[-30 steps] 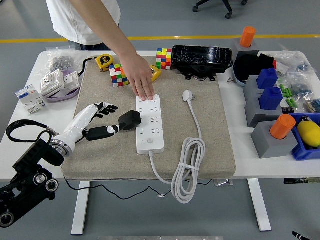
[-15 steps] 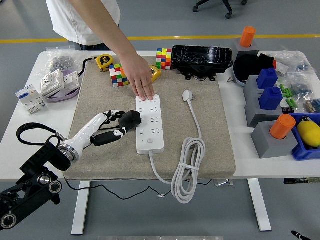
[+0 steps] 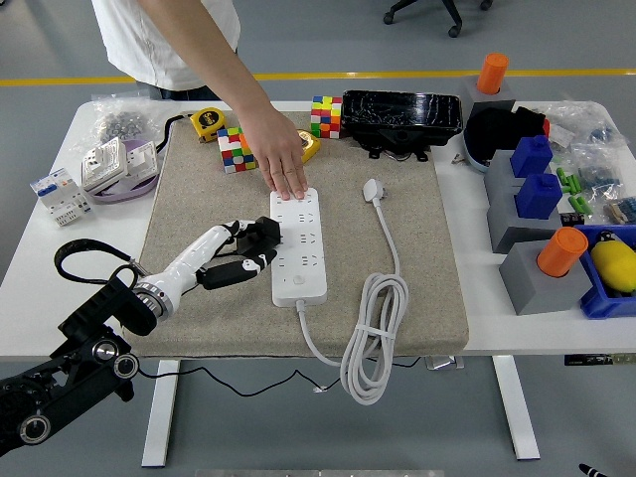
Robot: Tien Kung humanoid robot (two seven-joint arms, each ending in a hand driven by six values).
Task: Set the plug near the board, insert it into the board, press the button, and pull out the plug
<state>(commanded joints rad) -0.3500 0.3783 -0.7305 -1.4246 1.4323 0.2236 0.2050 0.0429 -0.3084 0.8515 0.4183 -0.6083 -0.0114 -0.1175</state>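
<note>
Head view shows the left hand [image 3: 241, 256] closed around a black plug adapter [image 3: 265, 237], which a second ago was already at the white power strip [image 3: 298, 246] and still sits at its left edge, touching or nearly so; the arm has swung in from the left over the beige mat [image 3: 417, 248]; a person's hand [image 3: 281, 164] presses flat on the strip's far end, steadying it; approach looks done, insertion not yet, since the adapter is beside the sockets rather than over one; the right hand is out of view.
</note>
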